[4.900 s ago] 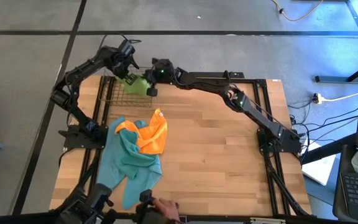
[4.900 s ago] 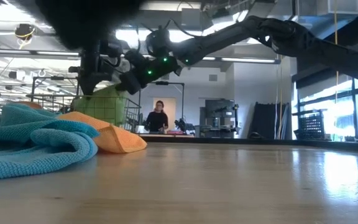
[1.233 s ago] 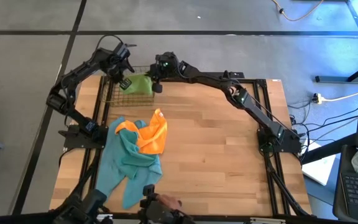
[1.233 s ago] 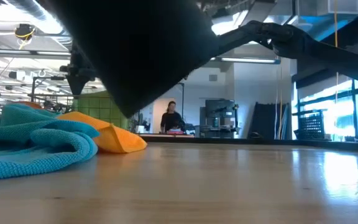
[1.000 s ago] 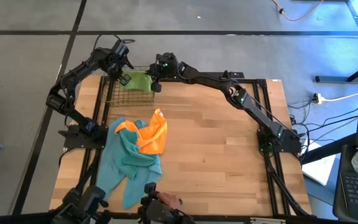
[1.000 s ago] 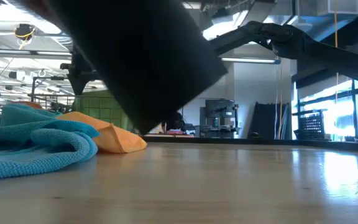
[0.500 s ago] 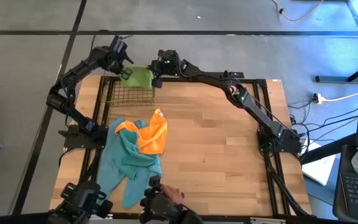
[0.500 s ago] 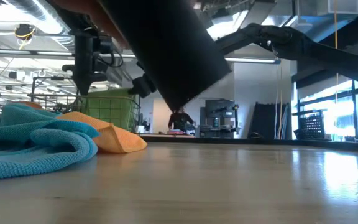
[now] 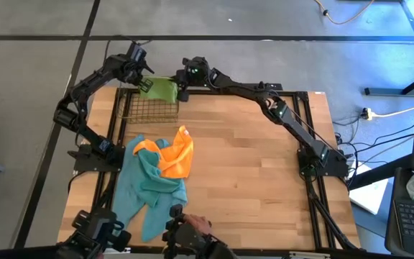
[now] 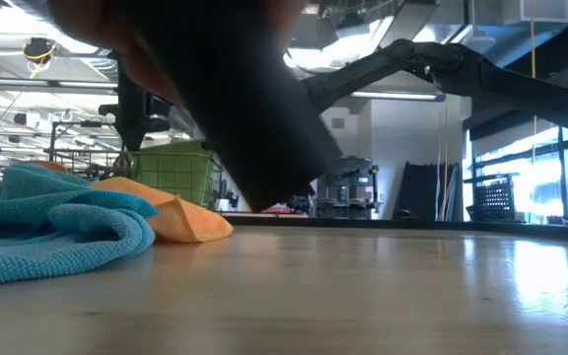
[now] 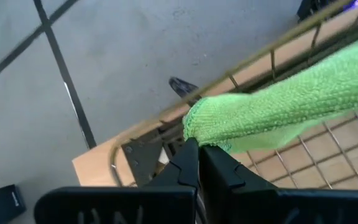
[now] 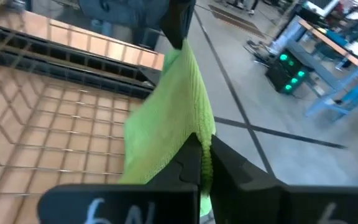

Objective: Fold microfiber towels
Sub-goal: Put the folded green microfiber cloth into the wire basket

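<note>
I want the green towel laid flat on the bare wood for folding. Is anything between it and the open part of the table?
The lime green towel, pinched by the left gripper and right gripper, hangs over the wire basket; only its near wall lies ahead. The teal and orange towels lie off to the side.

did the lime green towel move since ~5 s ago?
Yes. In the high view the lime green microfiber towel, pinched by the left claw and right claw, has shifted toward the far rim of the wire basket.
</note>
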`<state>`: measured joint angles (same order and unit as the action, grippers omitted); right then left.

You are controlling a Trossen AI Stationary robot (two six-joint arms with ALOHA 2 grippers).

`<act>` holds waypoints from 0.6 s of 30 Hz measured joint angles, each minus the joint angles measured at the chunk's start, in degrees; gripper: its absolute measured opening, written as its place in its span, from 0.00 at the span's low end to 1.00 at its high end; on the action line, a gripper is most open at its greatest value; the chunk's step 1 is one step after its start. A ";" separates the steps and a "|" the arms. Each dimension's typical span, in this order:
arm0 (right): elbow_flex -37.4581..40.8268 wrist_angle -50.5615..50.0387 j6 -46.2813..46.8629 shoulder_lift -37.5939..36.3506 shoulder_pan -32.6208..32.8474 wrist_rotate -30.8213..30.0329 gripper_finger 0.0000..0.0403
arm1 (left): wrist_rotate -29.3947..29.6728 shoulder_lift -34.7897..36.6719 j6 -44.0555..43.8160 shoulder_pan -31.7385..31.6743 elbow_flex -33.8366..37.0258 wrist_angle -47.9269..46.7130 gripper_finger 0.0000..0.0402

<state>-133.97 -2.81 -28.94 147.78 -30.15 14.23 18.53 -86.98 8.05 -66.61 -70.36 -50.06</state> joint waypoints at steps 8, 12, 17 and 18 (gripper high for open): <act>0.01 -0.66 -2.86 0.78 -0.32 4.91 0.06 | -0.23 0.02 -0.62 0.00 4.25 3.80 0.00; 0.02 -1.59 -1.07 1.73 -0.63 5.68 0.06 | -0.25 0.02 -0.43 0.00 4.45 4.16 0.00; 0.02 -3.16 1.71 1.73 -0.72 9.19 0.06 | -4.84 0.02 1.94 0.00 3.36 0.96 0.00; 0.02 -3.35 1.81 1.73 -0.72 10.37 0.06 | -6.16 0.02 3.11 0.00 3.20 -0.33 0.00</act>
<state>-133.95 -6.16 -27.13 149.51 -30.87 24.60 12.37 -86.96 11.17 -66.61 -67.17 -50.39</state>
